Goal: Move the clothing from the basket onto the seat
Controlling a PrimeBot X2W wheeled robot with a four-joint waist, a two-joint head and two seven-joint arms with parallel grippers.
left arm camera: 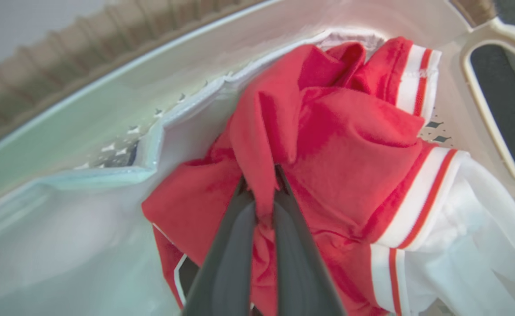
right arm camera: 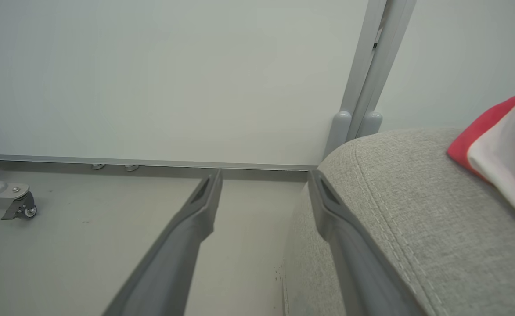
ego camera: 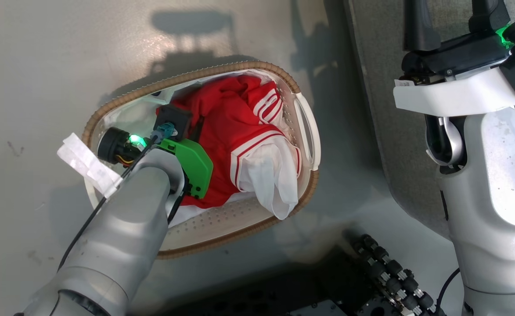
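The red clothing (ego camera: 235, 127) with white stripes lies crumpled in the white basket (ego camera: 187, 79) on the floor, and a white sleeve reaches the near rim. My left arm reaches down into the basket. In the left wrist view my left gripper (left arm camera: 261, 184) is shut on a raised fold of the clothing (left arm camera: 340, 145), beside the basket wall (left arm camera: 108, 101). My right gripper (ego camera: 454, 17) stands open and holds nothing, by the edge of the grey seat (ego camera: 380, 87). In the right wrist view my right gripper (right arm camera: 264, 184) is beside the rounded corner of the seat (right arm camera: 406, 210).
A red and white piece of fabric (right arm camera: 503, 145) lies on the seat at the right. My base with dark rollers (ego camera: 389, 272) sits near the basket. A pale wall with a post (right arm camera: 362, 87) and a caster wheel (right arm camera: 20, 208) stand beyond.
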